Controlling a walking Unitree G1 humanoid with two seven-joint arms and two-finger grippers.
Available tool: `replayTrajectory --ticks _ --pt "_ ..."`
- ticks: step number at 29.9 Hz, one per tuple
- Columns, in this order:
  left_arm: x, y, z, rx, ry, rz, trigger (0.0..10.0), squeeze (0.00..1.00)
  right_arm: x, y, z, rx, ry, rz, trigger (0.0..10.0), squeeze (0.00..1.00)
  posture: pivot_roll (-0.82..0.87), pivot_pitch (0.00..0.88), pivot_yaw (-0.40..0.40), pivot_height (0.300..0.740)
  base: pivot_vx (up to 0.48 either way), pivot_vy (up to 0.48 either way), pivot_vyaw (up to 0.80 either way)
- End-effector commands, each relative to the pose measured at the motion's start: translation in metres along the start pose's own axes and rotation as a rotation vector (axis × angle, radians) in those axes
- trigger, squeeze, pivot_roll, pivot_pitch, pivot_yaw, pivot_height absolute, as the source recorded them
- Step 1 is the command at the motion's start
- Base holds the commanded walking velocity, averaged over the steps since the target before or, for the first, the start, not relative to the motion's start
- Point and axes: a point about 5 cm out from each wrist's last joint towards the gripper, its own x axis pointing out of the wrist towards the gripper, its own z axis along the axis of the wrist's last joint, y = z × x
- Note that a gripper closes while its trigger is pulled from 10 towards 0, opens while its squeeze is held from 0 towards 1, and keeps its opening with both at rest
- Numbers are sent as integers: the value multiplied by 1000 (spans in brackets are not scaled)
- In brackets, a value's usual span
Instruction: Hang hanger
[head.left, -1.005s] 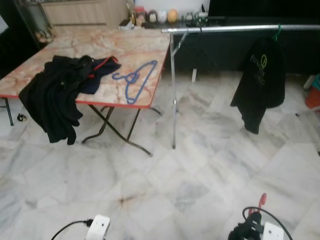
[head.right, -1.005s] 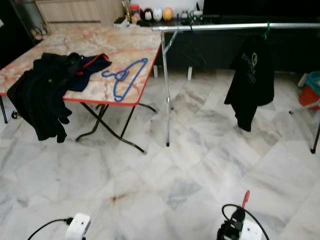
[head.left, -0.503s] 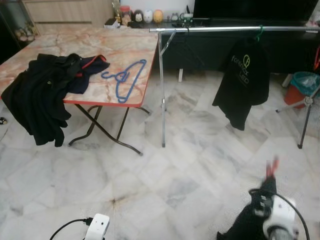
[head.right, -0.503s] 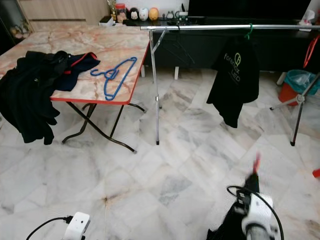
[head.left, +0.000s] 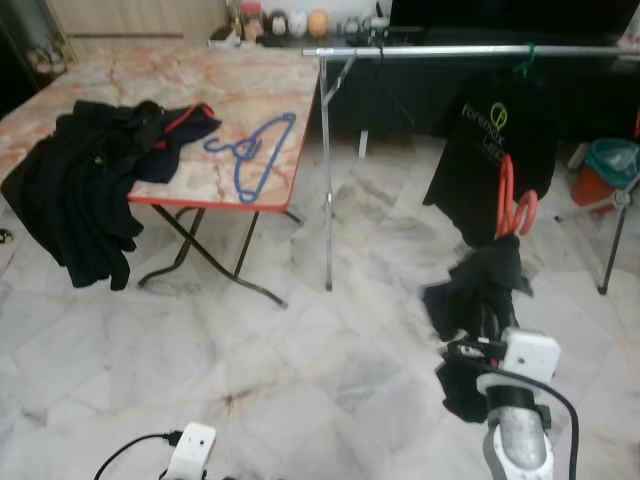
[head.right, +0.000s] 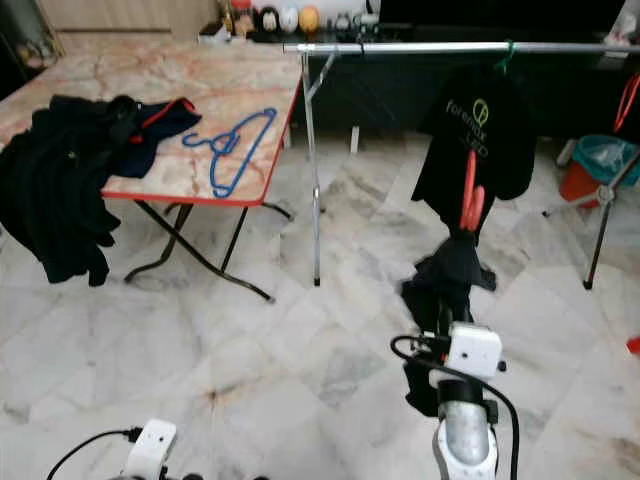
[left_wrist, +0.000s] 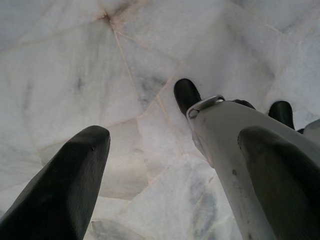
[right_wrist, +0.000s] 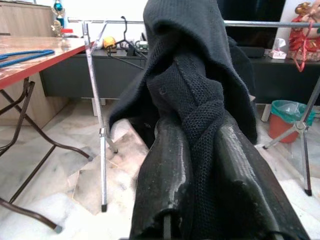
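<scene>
The marble floor (head.left: 300, 360) takes up most of the frame. The bench (head.left: 120, 110), marble-topped with a red edge and folding legs, occupies the upper left. A silver clothes rail (head.left: 470, 50) runs along the top of the frame from centre to right edge. A black T-shirt (head.right: 478, 135) hangs from this rail on a green hook, upper right. A dark pile of clothes (head.left: 90, 180) drapes over the front edge of the bench. A blue hanger (head.left: 255, 155) lies flat on the bench near its right edge.

The right gripper (right_wrist: 197, 150), raised at lower right of centre, has its fingers (right_wrist: 167, 165) closed on a black garment (head.left: 480, 290) carried on a red hanger (head.left: 508, 205), in front of the hanging T-shirt.

The left gripper (left_wrist: 175, 145) hangs over the floor with its fingers spread wide, gripping nothing.
</scene>
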Motion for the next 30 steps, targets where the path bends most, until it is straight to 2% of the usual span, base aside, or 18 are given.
replayTrajectory --ticks 1,5,16,30 --pt "-1 2 -2 22 9 13 10000 0 1 0 8 -2 -23 0 10000 0 -77 55 28 740 0 0 0" --pt "0 -1 -4 31 9 19 10000 0 4 -3 13 -15 -4 -4 10000 0 -78 54 28 740 0 0 0" --pt "-1 -3 -12 34 30 25 10000 0 17 -13 20 -50 36 0 10000 0 -75 51 28 740 0 -298 0" --pt "-2 -6 -20 40 56 24 10000 0 21 -7 21 -48 71 44 10000 0 -75 32 27 740 0 -321 0"
